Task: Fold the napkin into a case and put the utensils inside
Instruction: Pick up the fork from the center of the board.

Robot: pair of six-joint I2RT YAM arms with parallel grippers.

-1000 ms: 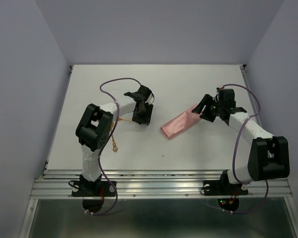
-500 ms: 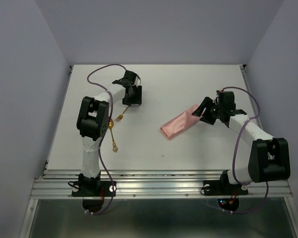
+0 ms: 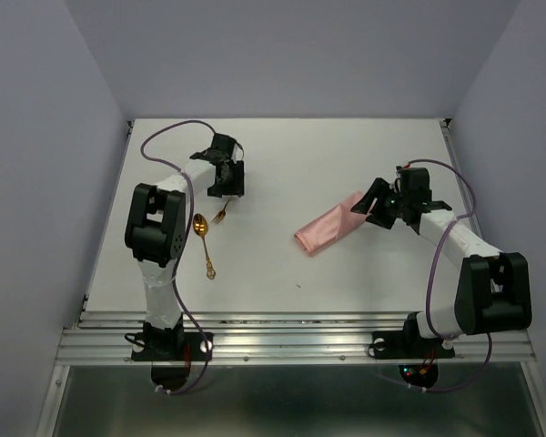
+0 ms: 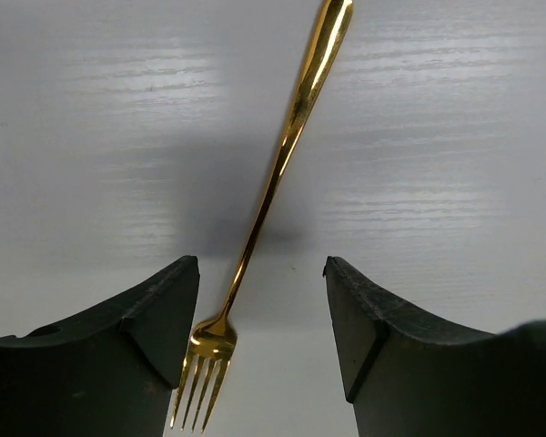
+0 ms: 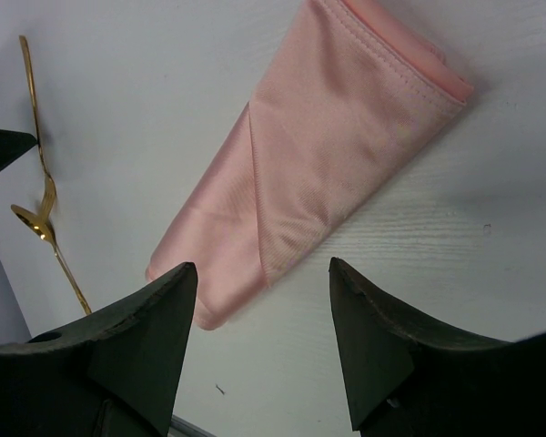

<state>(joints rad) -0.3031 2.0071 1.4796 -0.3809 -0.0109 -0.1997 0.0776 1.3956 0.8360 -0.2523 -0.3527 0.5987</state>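
The left gripper (image 4: 259, 273) hung with jaws apart astride the gold fork (image 4: 273, 196), seemingly not touching it; the right gripper (image 5: 259, 273) stood spread above the case (image 5: 318, 155).

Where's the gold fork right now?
In the top view the fork lies on the left half of the table, just on the near side of the open left pincer, with the spoon slightly nearer the arm bases.

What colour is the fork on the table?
Shiny gold. The fork shows best in the left wrist view, lying on the white table.
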